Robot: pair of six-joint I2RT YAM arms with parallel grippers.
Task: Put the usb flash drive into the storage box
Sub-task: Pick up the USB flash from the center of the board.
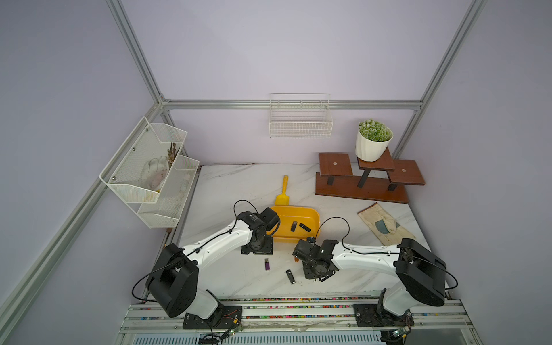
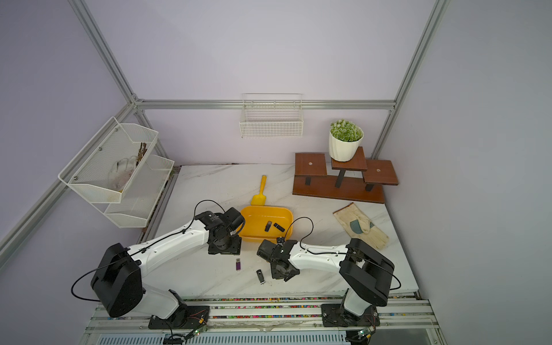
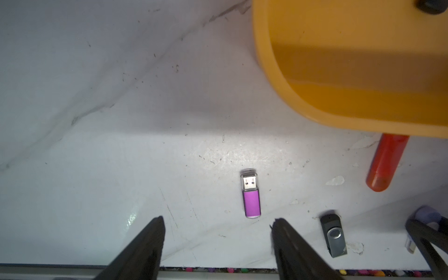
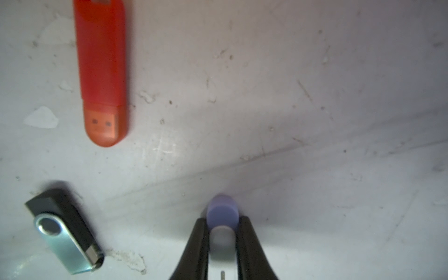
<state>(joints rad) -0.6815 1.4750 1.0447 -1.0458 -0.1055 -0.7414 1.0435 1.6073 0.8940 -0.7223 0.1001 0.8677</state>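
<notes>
1. As you scan from above, note the white marble tabletop (image 1: 239, 185), lilac walls (image 1: 298, 44) and the yellow storage box (image 1: 294, 240), which holds two black drives (image 1: 294, 226).
2. Your left gripper (image 3: 217, 219) is spread wide and empty in front of the box, by a purple drive (image 3: 251, 198).
3. Your right gripper (image 4: 223, 219) is clamped on a lilac-capped usb flash drive (image 4: 221, 208) in front of the box, outside it. You cannot tell whether it touches the marble.
4. The red drive (image 3: 385, 162) has one end hidden under the box rim.

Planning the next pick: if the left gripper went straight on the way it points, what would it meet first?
Probably the purple flash drive on the marble table, just ahead between the open left gripper's fingers; depth unclear.
</notes>
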